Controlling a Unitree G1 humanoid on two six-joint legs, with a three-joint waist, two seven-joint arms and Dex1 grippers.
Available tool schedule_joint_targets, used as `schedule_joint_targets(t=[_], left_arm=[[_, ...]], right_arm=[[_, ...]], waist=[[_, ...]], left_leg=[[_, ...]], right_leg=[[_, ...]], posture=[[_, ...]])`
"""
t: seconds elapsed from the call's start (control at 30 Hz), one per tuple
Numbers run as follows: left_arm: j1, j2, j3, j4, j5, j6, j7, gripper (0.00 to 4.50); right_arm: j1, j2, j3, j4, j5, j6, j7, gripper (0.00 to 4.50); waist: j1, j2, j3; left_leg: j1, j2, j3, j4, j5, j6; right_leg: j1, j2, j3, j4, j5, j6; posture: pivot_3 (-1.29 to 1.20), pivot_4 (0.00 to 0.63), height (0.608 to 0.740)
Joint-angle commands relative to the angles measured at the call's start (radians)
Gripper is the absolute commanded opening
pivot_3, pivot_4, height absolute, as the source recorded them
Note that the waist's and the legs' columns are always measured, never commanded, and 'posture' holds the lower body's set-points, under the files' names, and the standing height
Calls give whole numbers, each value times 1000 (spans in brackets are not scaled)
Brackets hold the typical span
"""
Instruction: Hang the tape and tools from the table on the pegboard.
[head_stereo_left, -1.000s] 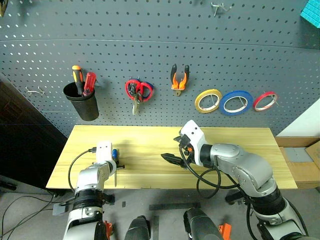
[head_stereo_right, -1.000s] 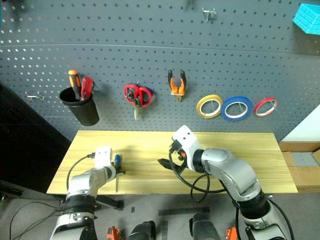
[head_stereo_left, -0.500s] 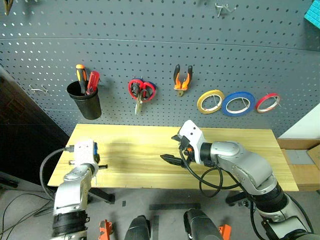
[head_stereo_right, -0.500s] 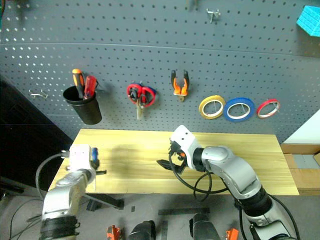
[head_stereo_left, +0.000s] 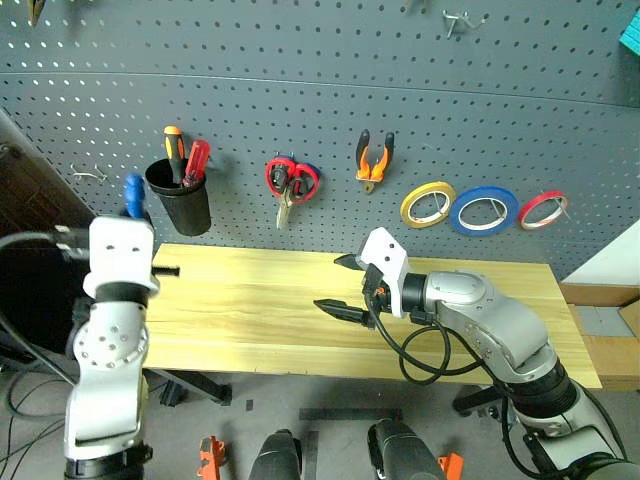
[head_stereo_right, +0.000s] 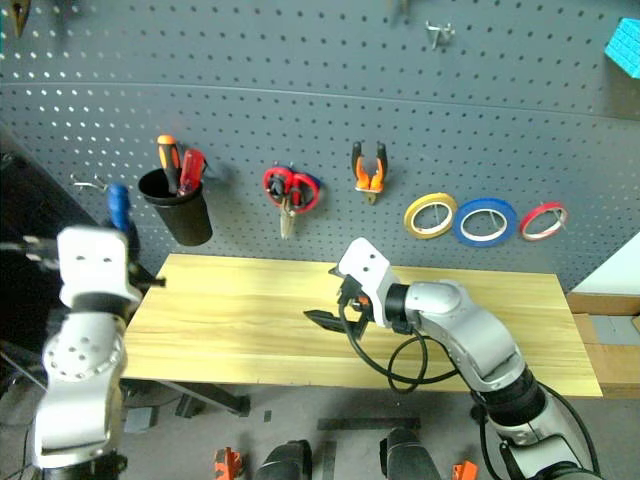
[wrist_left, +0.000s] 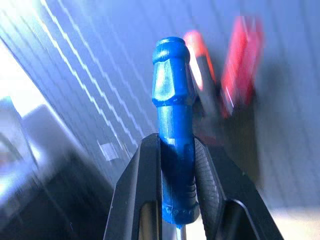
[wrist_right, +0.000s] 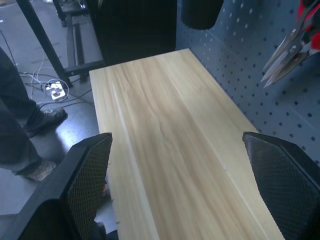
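Left claw (wrist_left: 176, 190) now higher, gripping screwdriver (wrist_left: 174, 135).

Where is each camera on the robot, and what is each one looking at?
Left eye view: on the head, looking forward and down at the pegboard and table; both arms show.
Right eye view: beside it, same scene.
Left wrist view: on the left wrist, looking along the shut left gripper holding the blue screwdriver, toward the black cup.
Right wrist view: on the right wrist, looking between the open right gripper along the table; a person's legs stand beside it.
Shared: both wrist views and the eye views show the pegboard.
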Motion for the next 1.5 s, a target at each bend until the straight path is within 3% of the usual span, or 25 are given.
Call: schedule_joint_targets(t=[0.03, 0.27, 0.53, 0.83, 1.03, 1.23, 1.4, 1.5], left_arm=[[-138, 70, 70, 8, -3, -15, 0, 565], [-414, 117, 26, 269, -42, -107, -44, 565], [-572, 75, -50, 627, -37, -334, -36, 565], [-616, 36, -84, 854, -22, -501, 16, 565], [-565, -1, -87, 822, -32, -496, 28, 565], [-503, -39, -84, 737, -63, -394, 24, 2442], [-448, -84, -66, 586, -74, -209, 73, 4013], [-386, -96, -60, 448, -85, -119, 67, 4013]], right_arm=[[-34, 4, -38, -3, 14, -35, 17, 4500], [-77, 35, -40, 37, 5, -59, 15, 4500], [-89, 63, -38, 47, -18, -74, -10, 4500], [-89, 81, -49, 34, -16, -67, -38, 4500], [-84, 82, -54, 27, -18, -65, -47, 4500], [-80, 79, -56, 30, -21, -69, -51, 4500], [-77, 76, -60, 35, -27, -80, -55, 4500], [-69, 84, -81, 29, -21, -94, -64, 4500]], waist=[[-1, 0, 0], [-1, 0, 0], [-2, 0, 0], [-6, 0, 0], [-8, 0, 0], [-9, 0, 0], [-9, -1, 0], [-11, -1, -1]], left_leg=[[0, 0, 0, 0, 0, 0], [0, 0, 0, 0, 0, 0], [0, 0, -1, 0, 0, 0], [0, 0, -1, 0, 0, 0], [0, 0, -1, 0, 0, 0], [0, 0, -1, 1, 0, 0], [0, 0, -1, 2, 0, 0], [0, 0, -1, 2, 0, 0]], right_leg=[[0, 0, 0, 0, 0, 0], [0, 0, -1, 0, 0, 0], [0, 0, -1, 2, 3, -4], [-1, 0, -1, 4, 3, -5], [-1, 0, -1, 4, 3, -5], [-1, 0, -1, 5, 4, -5], [0, 0, -1, 6, 4, -5], [0, 0, -1, 6, 4, -4]], posture=[[-56, 134, 740], [-53, 129, 740], [-78, 135, 740], [-103, 145, 740], [-113, 145, 740], [-114, 139, 740], [-114, 133, 740], [-112, 129, 740]])
